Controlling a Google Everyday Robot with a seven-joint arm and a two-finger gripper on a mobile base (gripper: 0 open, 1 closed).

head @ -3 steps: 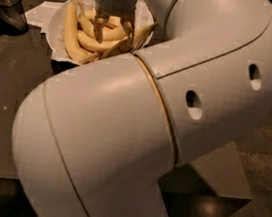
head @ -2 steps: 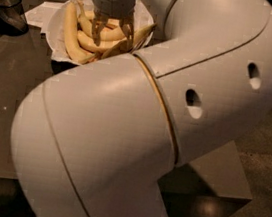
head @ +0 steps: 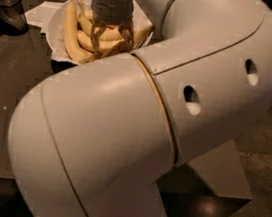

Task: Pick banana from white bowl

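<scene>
Holding the grey two-finger end effector (head: 111, 35) down among the yellow bananas (head: 70, 31) lying in the wide, paper-lined white bowl (head: 54, 34) on the dark table (head: 8, 80), fingers apart, seemingly straddling one. Gripping nothing yet; closing and lifting remaining.

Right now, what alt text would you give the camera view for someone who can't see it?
The gripper is down among yellow bananas in a paper-lined white bowl on a dark table. The robot's bulky white arm fills most of the view; a dark mesh basket stands at far left.
</scene>
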